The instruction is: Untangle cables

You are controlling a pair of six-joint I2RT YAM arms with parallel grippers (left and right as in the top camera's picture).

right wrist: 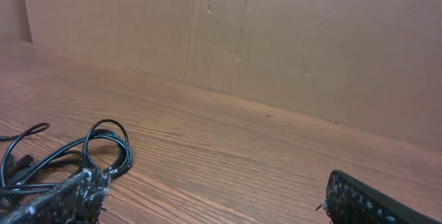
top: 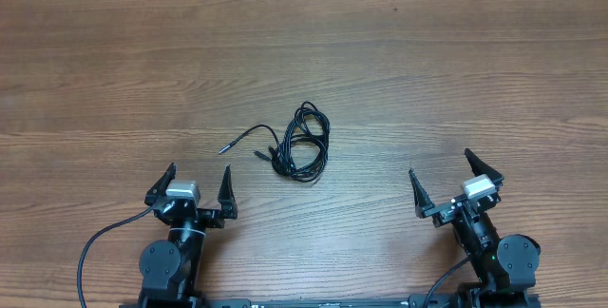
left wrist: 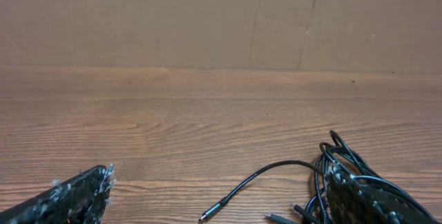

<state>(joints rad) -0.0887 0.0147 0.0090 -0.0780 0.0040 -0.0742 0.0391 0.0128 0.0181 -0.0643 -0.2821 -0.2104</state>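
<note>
The cables [top: 302,144] lie bunched in one small looped knot of thin black cords at the table's middle. One plug end sticks out to the left [top: 226,143], another shorter one below it. My left gripper [top: 199,176] is open and empty, near the front edge, below and left of the knot. My right gripper [top: 445,167] is open and empty, below and right of it. In the left wrist view the knot [left wrist: 345,162] lies partly behind my right finger, the plug end [left wrist: 210,214] between the fingers. In the right wrist view loops [right wrist: 103,144] show at left.
The wooden table [top: 456,70] stretches wide around the knot. A brown cardboard wall [left wrist: 207,16] stands along the far edge. Thicker black arm wires [top: 95,241] curl beside the left arm's base.
</note>
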